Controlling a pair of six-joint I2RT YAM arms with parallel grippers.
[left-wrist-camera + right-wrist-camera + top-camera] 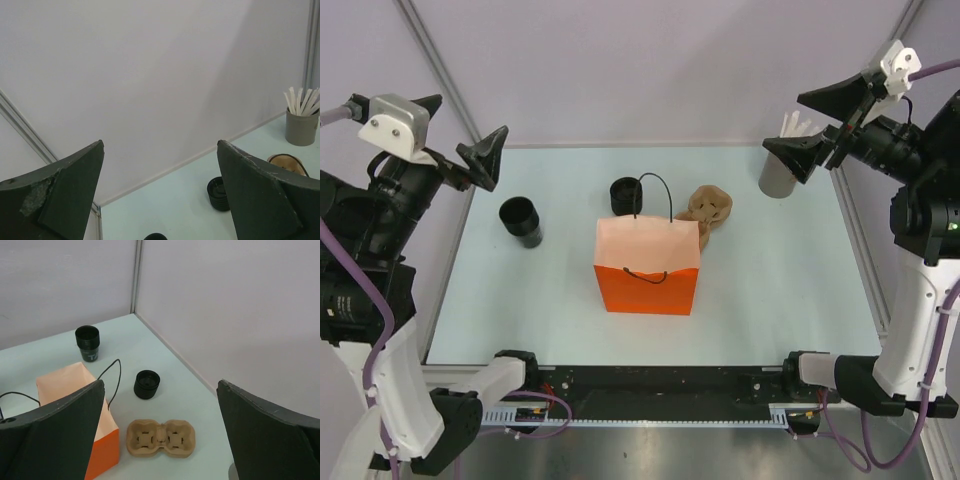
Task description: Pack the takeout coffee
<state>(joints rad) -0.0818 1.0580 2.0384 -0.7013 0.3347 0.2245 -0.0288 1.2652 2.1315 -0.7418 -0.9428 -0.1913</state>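
Note:
No lidded takeout coffee shows in any view. A stack of lidless black cups (521, 220) (88, 342) stands left of the orange paper bag (647, 265) (103, 454), which is upright and open-topped mid-table. Behind the bag sits a ribbed stack of black lids (625, 194) (146, 384) (218, 192). My left gripper (472, 113) (160, 145) hangs open high over the table's far left corner. High at the far right, my right gripper (782, 122) (161, 382) is also open. Neither holds or touches anything.
A brown pulp two-cup carrier (708, 210) (160, 438) lies just behind the bag's right side. A grey tub of white sticks (780, 172) (301, 125) stands at the far right corner, under my right gripper. Walls close the table's back and sides.

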